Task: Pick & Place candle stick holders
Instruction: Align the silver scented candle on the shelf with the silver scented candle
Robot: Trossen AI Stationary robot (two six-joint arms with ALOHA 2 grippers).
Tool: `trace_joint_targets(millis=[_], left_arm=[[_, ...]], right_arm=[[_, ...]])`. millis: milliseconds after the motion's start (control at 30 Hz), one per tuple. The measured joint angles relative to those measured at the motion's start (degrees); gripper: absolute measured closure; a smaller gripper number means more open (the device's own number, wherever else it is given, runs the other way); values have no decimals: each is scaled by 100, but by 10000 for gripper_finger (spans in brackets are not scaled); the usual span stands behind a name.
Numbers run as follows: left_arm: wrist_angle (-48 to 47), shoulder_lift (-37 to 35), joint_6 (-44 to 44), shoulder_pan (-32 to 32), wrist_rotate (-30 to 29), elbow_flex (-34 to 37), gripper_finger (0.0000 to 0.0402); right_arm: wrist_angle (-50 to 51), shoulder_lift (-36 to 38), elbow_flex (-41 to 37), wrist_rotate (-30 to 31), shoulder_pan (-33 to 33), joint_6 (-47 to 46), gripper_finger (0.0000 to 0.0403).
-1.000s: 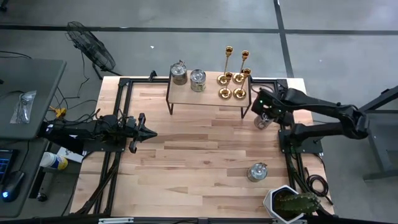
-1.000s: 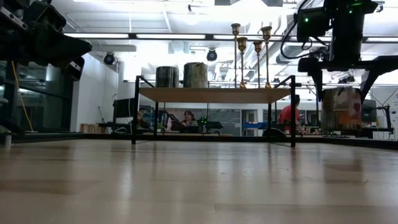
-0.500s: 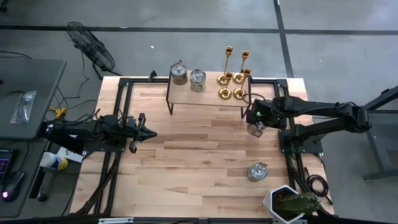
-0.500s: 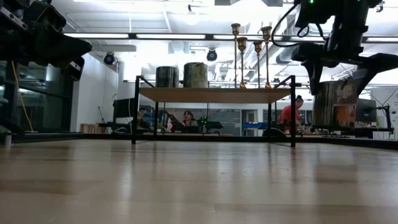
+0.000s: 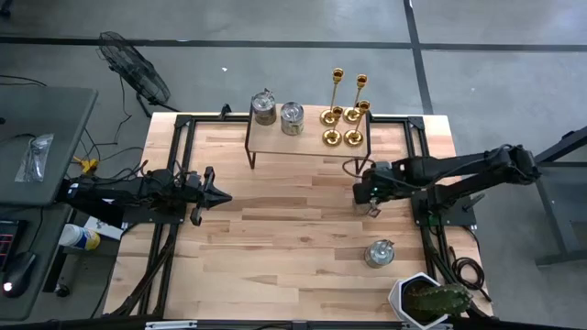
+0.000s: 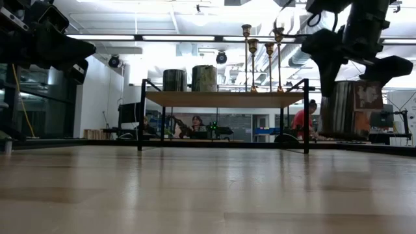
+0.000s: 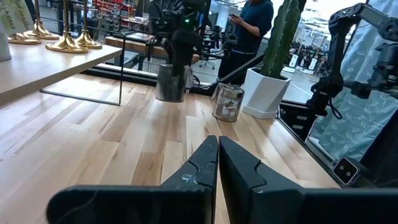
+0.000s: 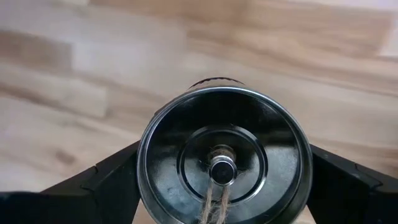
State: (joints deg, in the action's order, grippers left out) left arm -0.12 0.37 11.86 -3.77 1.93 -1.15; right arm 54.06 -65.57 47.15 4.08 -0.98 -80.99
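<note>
Wooden table [image 5: 293,238]: four candle stick holders [image 5: 344,115] stand on the shelf's [image 5: 303,142] right end. My right gripper [image 5: 370,192] clamps a lidded metal jar [image 8: 222,165] near the table's right edge. My left gripper [image 5: 225,196], fingers pressed together, waits at the left edge.

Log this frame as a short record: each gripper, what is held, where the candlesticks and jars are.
left gripper: shut, empty, waiting at table's left
right gripper: gripping a lidded jar, lifted above the table
candlesticks: four, upright on the shelf, untouched
other jars: two on shelf, one on table near the plant
</note>
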Motion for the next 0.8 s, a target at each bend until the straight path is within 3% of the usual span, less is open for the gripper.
trace_joint_targets(millis=[367, 800], left_arm=[[0, 0, 1, 0, 0, -1, 389], [0, -1, 0, 0, 0, 0, 389]], right_arm=[[-102, -1107, 1209, 33, -398, -85, 57], [274, -3254, 4132, 49, -400, 573, 57]])
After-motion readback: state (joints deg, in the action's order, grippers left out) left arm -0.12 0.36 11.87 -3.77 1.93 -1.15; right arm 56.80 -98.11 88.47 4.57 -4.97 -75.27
